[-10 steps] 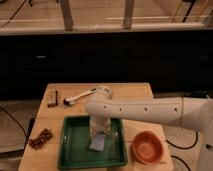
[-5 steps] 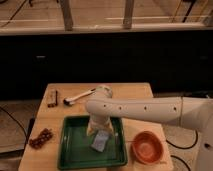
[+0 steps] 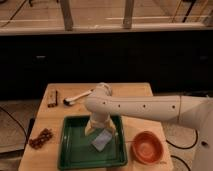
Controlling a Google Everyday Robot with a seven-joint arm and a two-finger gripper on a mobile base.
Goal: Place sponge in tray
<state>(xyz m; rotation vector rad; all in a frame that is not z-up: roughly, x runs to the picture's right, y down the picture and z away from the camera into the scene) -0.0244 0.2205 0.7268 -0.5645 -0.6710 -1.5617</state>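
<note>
Item: gripper [image 3: 101,131], at the end of the white arm [image 3: 145,106], hanging low over the far right part of the tray [image 3: 75,149], jaws spread and apparently released. Whether a fingertip touches the sponge [image 3: 102,140] cannot be told. Hazards, as judged: if the pad clings to a finger, lifting away could drag it up or flip it toward the tray's right rim. A sideways exit could nudge it over that low rim. A retreat to the right risks clipping the orange bowl [image 3: 147,146], which stands just beside the tray. Sponge: small, flat, pale blue-grey rectangle, lying inside the tray directly below the gripper, turned askew to the tray's edges, one corner pointing toward the near rim. It looks light, soft and easily shifted. Tray: dark green, shallow, rounded corners. Surroundings: wooden table [image 3: 131,92]; brown lumpy cluster [image 3: 40,138] at the left edge; spoon-like utensil [image 3: 75,98] and small brown bar [image 3: 52,98] at the far side.
</note>
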